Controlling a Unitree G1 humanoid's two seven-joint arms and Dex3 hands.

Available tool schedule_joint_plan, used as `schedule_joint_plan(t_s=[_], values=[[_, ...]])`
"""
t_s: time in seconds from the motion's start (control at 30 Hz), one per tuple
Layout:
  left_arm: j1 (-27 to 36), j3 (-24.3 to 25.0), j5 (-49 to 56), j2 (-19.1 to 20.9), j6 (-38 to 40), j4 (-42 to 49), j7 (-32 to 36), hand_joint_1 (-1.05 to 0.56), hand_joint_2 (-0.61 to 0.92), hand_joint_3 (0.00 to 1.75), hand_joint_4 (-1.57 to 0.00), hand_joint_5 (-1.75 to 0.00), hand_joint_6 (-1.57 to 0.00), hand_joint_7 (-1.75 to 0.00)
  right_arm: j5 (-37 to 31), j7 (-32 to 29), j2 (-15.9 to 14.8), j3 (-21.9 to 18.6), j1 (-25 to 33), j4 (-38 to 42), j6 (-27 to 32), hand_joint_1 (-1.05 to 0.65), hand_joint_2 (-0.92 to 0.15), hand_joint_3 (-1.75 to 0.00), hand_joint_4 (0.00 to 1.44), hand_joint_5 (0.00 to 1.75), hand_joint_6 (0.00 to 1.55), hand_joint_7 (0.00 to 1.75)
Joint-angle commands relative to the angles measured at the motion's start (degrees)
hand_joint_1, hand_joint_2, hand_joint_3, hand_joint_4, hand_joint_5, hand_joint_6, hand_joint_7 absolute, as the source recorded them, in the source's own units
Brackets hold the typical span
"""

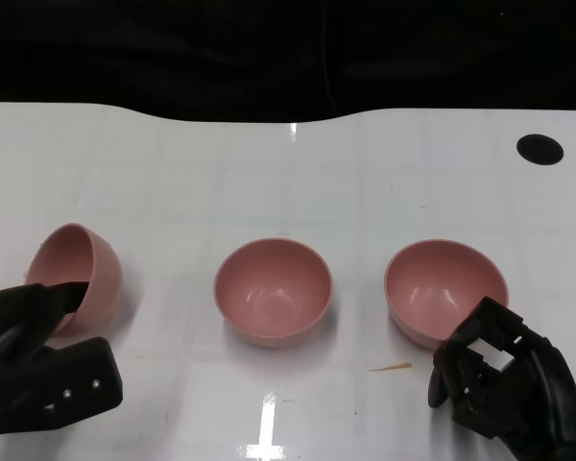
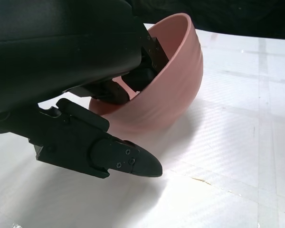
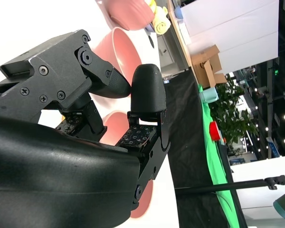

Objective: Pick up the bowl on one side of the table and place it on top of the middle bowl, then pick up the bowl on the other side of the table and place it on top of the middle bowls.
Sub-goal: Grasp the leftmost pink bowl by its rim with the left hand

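L robot hand (image 1: 38,360) is open around the wall of tilted left bowl (image 1: 77,277).

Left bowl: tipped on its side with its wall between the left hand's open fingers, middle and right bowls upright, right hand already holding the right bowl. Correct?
Not quite. The right hand holds nothing; in the head view it sits just in front of the right bowl. The rest stands: the left hand is open around the wall of the tipped left bowl, and the middle bowl is upright.

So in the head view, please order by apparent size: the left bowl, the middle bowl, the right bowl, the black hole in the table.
1. Middle bowl and right bowl: alike, no ranking.
2. Left bowl: looks smaller, but it is tilted and partly hidden by the left hand.
3. Black hole: smallest.
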Motion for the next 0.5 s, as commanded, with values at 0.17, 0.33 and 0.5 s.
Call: schedule_joint_plan(t_s=[0.17,0.33,0.5], values=[[-2.23,-0.42,-2.41,-0.71,-6.48,7.75,4.29,-0.01,0.92,0.36,-1.04,-0.17,-1.02,-0.11,0.28,1.01,-0.69,-1.75,-4.75,7.84,-2.45,-0.11,-0.52,-1.15,0.86,1.75,0.76,1.48],[-3.02,-0.63,-3.68,-0.94,-9.84,10.83,6.24,0.07,0.92,0.4,-0.9,-0.9,-1.2,-0.15,0.05,2.19,-0.95,-4.13,-11.83,20.69,-7.67,-0.51,-0.19,-1.43,1.08,1.6,1.02,1.33],[-2.51,0.13,-5.14,-1.1,-15.11,10.98,9.82,0.07,0.9,0.48,-0.67,-1.57,-0.75,-1.24,0.22,2.98,-0.42,-4.07,-9.18,17.59,-8.73,-0.49,-0.21,-1.39,1.17,1.5,1.09,1.23]])
